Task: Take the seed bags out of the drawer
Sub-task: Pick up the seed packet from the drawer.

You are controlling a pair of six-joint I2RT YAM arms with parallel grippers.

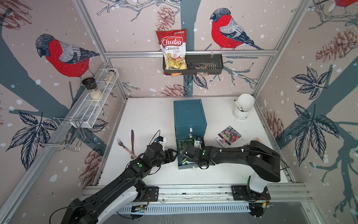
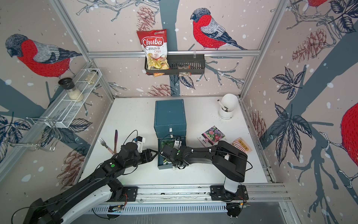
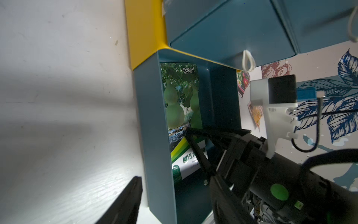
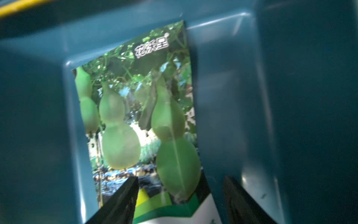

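Nearest, the open bottom drawer (image 1: 186, 166) juts from its cabinet toward the near edge of the white table (image 1: 147, 116). The left gripper (image 1: 173, 154) sits at the drawer's left side with its jaws apart. In the left wrist view the drawer's left wall runs between the two fingers (image 3: 126, 201), and I cannot tell whether either touches it. The right gripper (image 4: 181, 179) reaches into the drawer from the right, jaws apart and clamped on nothing. The green seed bag (image 4: 135, 116), printed with pale gourds, lies flat on the drawer floor along the left wall, directly under this gripper. In the right wrist view one finger (image 4: 120, 201) stands over the bag's near end. The other stands just past the bag's edge, over bare drawer floor; contact cannot be judged. Left of the left arm a fork (image 1: 124, 146) lies on the table. To the right, outside the drawer, the striped seed bag (image 2: 241, 146) lies on the table partly behind the right arm. The flower seed bag (image 1: 228, 135) lies just beyond it, between the cabinet and the table's right edge. Farther back the teal cabinet (image 1: 188, 114) stands mid-table, its upper drawers closed. A white holder (image 1: 243, 108) stands in the far right corner. On the far wall a dark basket (image 1: 211, 62) holds a red chips bag (image 1: 171, 48).
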